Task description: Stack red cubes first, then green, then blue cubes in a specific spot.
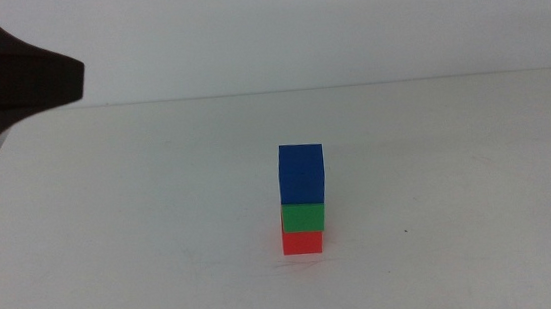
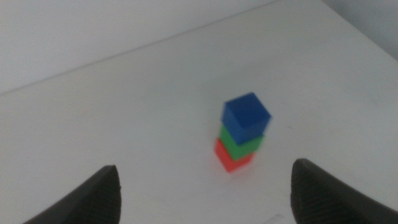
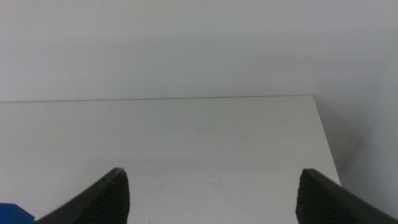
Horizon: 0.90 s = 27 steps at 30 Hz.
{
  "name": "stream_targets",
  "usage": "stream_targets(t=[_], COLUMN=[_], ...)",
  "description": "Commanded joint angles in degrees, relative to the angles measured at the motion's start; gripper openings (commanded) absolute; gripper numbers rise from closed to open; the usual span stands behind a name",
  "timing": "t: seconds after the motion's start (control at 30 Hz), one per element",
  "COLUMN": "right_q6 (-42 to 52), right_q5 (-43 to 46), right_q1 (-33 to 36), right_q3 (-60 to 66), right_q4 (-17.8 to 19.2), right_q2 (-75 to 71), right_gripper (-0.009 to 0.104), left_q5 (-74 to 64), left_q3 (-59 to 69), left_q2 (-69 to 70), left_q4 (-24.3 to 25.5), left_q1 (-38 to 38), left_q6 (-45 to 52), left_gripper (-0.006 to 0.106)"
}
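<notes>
On the white matte surface (image 1: 113,239), red cube (image 1: 302,242) at bottom, green cube (image 1: 303,217) on it, blue cube (image 1: 301,173) on top (slightly overhanging), left tool (image 2: 205,186) spread wide and empty, hanging well back from the stack, right tool (image 3: 211,193) likewise wide, empty.

Near the table's (image 1: 113,239) middle, the blue cube (image 1: 301,173) sits on the green cube (image 1: 303,217), which sits on the red cube (image 1: 302,242).

The left gripper (image 2: 205,193) is showing two dark, blunt jaws with finely ribbed faces; the right gripper (image 3: 211,196) is showing the same dark textured pair.
</notes>
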State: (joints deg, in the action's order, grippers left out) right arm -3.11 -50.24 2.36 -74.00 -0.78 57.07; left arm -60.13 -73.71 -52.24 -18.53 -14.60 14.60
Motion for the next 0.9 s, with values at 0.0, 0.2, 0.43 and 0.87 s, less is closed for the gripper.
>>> stream_targets(t=[0.0,0.2,0.43,0.87], right_q6=[0.5,0.5,0.5,0.5], right_q5=[4.4,4.4,4.4,4.4], right_q1=[-0.4,-0.4,-0.4,-0.4], right_q3=[-1.4,-1.4,-1.4,-1.4], right_q4=[0.2,0.2,0.2,0.2], right_q2=[-0.7,-0.7,-0.7,-0.7], right_gripper=[0.08,0.08,0.08,0.08], left_q5=[5.8,19.9,26.6,26.2], left_q3=[-1.3,6.5,13.1,13.3], left_q2=[0.5,5.6,11.2,13.9], left_q4=[2.4,27.5,31.0,28.8], left_q1=[0.0,0.2,6.3,9.8], left_q6=[-2.4,-24.0,-36.1,-36.1], left_gripper=[0.094,0.094,0.094,0.094])
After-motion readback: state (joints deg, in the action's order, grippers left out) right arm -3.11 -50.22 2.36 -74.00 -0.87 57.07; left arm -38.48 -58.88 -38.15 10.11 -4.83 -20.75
